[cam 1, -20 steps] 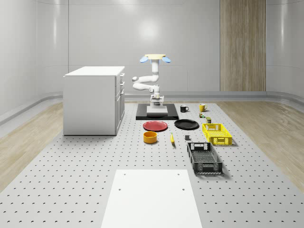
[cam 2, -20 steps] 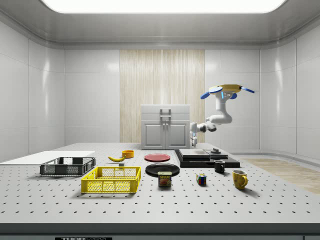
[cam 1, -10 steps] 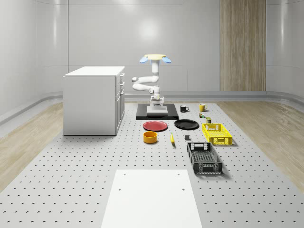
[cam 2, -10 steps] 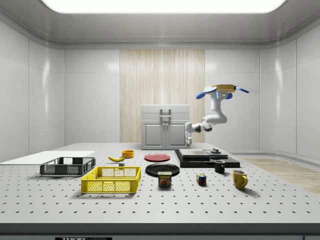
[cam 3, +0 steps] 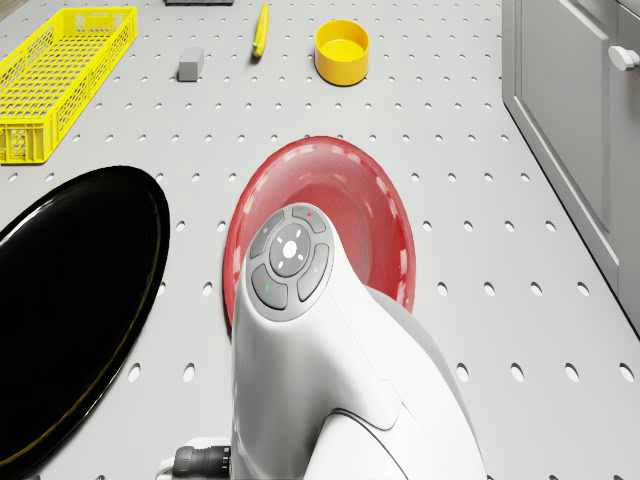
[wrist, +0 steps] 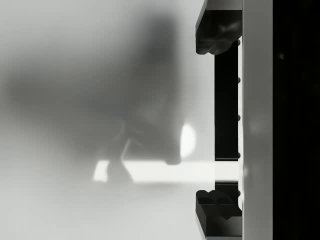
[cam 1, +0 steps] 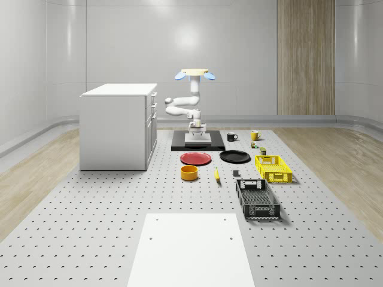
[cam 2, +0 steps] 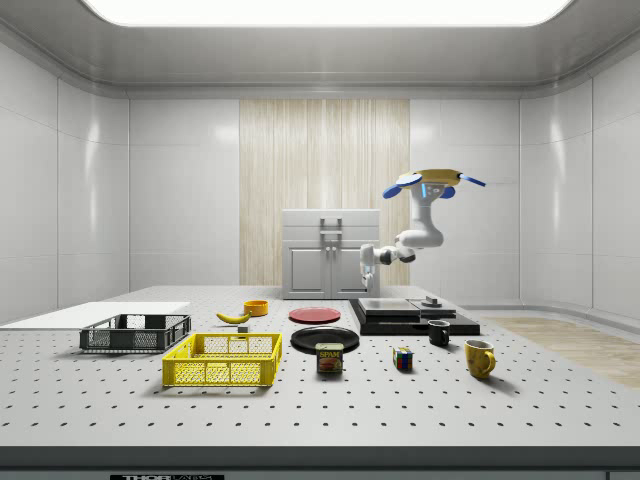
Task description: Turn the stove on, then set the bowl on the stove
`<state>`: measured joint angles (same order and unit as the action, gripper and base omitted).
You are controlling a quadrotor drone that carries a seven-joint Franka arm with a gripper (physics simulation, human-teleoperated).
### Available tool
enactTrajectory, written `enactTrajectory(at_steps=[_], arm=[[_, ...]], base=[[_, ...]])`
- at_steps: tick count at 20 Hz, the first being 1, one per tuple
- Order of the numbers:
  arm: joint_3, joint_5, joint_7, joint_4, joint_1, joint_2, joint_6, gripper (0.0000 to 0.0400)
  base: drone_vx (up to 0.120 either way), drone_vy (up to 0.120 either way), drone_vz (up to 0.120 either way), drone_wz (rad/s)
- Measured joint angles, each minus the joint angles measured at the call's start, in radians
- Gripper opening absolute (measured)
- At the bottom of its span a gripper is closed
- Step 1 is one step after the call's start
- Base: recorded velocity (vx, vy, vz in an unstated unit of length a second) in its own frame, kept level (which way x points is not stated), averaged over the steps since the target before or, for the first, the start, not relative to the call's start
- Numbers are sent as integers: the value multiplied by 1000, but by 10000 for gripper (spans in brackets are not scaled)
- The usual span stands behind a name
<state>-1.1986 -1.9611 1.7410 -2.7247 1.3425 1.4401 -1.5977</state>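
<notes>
1. Drone: hovering above the far end of the table, over the stove, propellers level with the cabinet top or higher
2. Arm: hanging bent below the drone, reaching toward the side view's left
3. Gripper: pointing down, above the stove's edge nearer the side view's left, clear of the surface; fingers spread wide apart, nothing between them
4. Stove: flat black slab with a pale top plate, beside the cabinet, nothing resting on the plate
5. Bowl: orange-yellow, upright on the table, well apart from the stove and from the gripper
6. Red plate: lying between the bowl and the stove, partly hidden behind the arm's wrist in the drone view
7. Black plate: just beside the red plate, toward the whole-scene view's right
8. Banana: beside the bowl, on its right in the whole-scene view
9. Small grey block: between the banana and the yellow crate
10. Black crate: nearer the whole-scene camera than the yellow crate
11. Black mug and yellow mug: to the whole-scene view's right of the stove
12. Can and colour cube: near the yellow crate
13. White mat: flat on the near end of the table
</notes>
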Motion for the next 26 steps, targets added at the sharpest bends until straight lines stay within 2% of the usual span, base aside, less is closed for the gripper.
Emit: enactTrajectory(at_steps=[10,13,19,26], arm=[[0,3,2,0,2,5,-5,400],[-1,3,2,0,3,7,-6,400],[-1,5,3,1,4,10,-9,400],[-1,6,4,1,5,13,-12,400]], base=[[120,0,0,0],[120,0,-107,0],[120,0,-40,0],[120,0,0,0]])
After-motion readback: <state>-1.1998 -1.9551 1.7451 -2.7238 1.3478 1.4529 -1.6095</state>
